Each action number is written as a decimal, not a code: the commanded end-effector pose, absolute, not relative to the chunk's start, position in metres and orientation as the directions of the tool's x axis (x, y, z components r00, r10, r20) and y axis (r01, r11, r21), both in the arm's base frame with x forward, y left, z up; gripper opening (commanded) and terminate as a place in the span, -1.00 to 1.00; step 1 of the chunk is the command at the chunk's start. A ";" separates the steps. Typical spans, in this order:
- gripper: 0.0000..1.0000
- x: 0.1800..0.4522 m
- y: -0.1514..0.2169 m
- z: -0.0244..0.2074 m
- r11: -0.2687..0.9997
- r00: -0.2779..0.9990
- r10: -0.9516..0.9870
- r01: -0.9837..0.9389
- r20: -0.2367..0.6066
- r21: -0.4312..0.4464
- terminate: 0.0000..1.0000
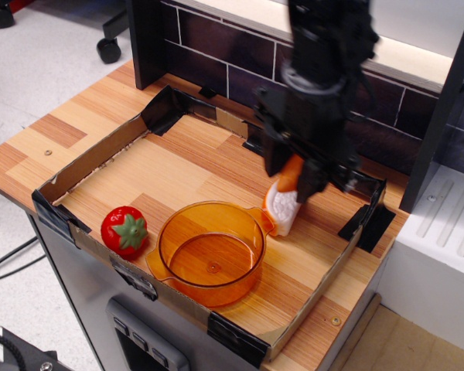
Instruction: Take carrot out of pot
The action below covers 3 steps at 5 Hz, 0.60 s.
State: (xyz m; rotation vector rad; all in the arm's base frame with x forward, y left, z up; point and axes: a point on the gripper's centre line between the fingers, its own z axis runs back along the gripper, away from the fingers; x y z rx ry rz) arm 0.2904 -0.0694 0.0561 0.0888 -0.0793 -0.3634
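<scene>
The amber see-through pot (211, 251) stands at the front of the tray with nothing inside it. My black gripper (292, 175) hangs in the air to the right of and behind the pot, above the white slice. It is shut on the orange carrot (291, 174), whose body shows between the fingers. The carrot is clear of the pot and well above the tray floor.
A white half-round slice (283, 208) lies just right of the pot, under the gripper. A red strawberry (124, 230) sits left of the pot. A low cardboard wall (93, 158) with black tape corners rings the wooden tray. A dark tiled wall stands behind.
</scene>
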 end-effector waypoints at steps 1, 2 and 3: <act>-1.00 0.315 -0.084 0.050 0.933 0.936 -0.347 0.338 0.062 0.121 -1.00; -1.00 0.319 -0.090 0.041 0.934 0.939 -0.342 0.335 0.039 0.128 -1.00; 1.00 0.318 -0.094 0.039 0.943 0.946 -0.321 0.316 0.033 0.105 -1.00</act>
